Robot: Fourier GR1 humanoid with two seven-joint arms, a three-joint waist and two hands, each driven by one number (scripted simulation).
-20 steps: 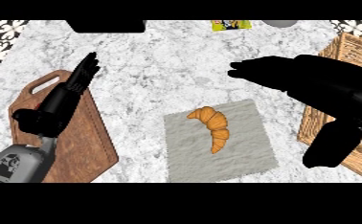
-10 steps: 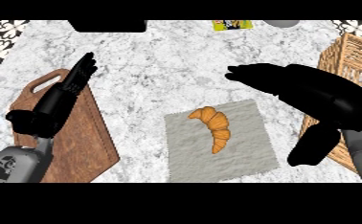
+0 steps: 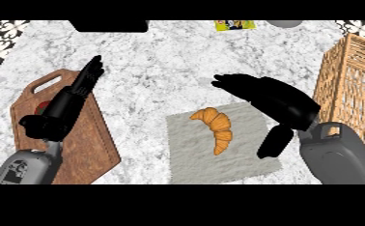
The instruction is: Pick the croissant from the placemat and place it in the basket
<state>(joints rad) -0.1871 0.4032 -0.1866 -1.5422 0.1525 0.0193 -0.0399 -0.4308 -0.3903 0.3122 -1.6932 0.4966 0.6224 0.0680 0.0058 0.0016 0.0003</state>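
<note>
My right hand hovers open-fingered beside the croissant on the placemat, ready to grasp it for the basket; my left hand rests straight-fingered over the board.

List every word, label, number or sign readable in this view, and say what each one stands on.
Nothing here can be read.
Yellow and green packet at the counter's far edge: some printing, too blurred to read.
Left forearm: a dark marking on the grey shell, cut off at the picture's edge, unreadable.
Croissant, placemat, cutting board, basket: no text.
</note>
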